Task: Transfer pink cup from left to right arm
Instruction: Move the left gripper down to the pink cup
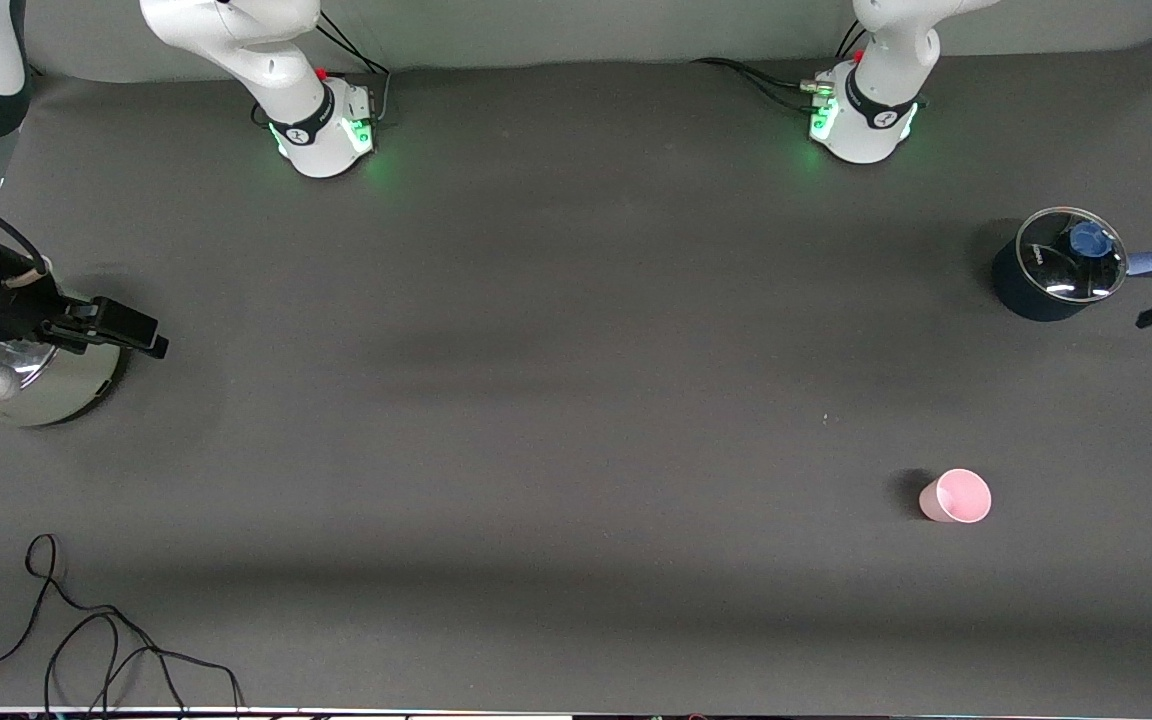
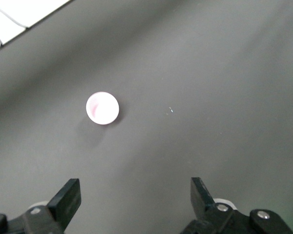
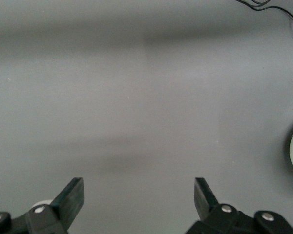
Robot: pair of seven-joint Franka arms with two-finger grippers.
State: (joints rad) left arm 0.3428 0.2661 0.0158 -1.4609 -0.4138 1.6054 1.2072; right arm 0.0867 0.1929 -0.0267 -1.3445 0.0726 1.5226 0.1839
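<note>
The left gripper (image 2: 136, 197) hangs wide open and empty above the dark grey table mat (image 1: 576, 400), looking down on the small pale pink tapered cup (image 1: 956, 496), presumably lining up a grasp. The cup stands upright toward the left arm's end, nearer the front camera than the dark blue lidded pot (image 1: 1059, 265). The right gripper (image 3: 139, 197) waits, spread wide, over the table.

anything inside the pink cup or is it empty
The pink cup stands upright on the table, rim up. From above, the left wrist view shows only its pale pink inner wall and bottom, nothing in it. What lies under its base is covered.
</note>
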